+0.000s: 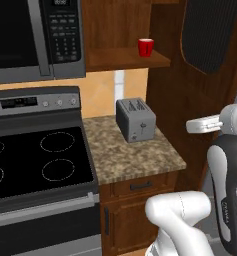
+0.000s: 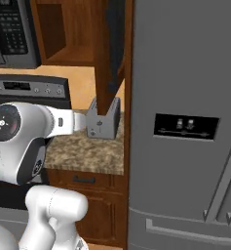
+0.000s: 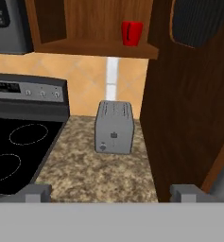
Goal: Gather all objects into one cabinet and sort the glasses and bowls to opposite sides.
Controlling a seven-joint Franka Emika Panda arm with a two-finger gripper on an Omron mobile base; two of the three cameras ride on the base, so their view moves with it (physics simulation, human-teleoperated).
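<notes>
One glossy red cup point(image 1: 145, 47) stands upright near the right end of the open cabinet's shelf point(image 1: 125, 59); the hand view has the cup point(image 3: 131, 33) high up. The cabinet's dark-panelled door point(image 1: 210, 35) is swung open to the right. My gripper point(image 3: 111, 194) is open and empty, its fingertips point(image 3: 38, 191) far apart. It hovers well above the counter, near shelf height, facing the toaster. In the left base view the gripper point(image 1: 190, 125) sits right of the counter. The second red cup, the grey cup and the brown bowl are out of view.
A grey toaster point(image 1: 135, 120) stands on the speckled counter point(image 1: 135, 157) below the shelf. A black stove point(image 1: 35, 160) and a microwave point(image 1: 35, 37) are to the left. The open door's edge point(image 2: 112, 49) hangs close above my hand, with a grey fridge point(image 2: 185, 122) at the right.
</notes>
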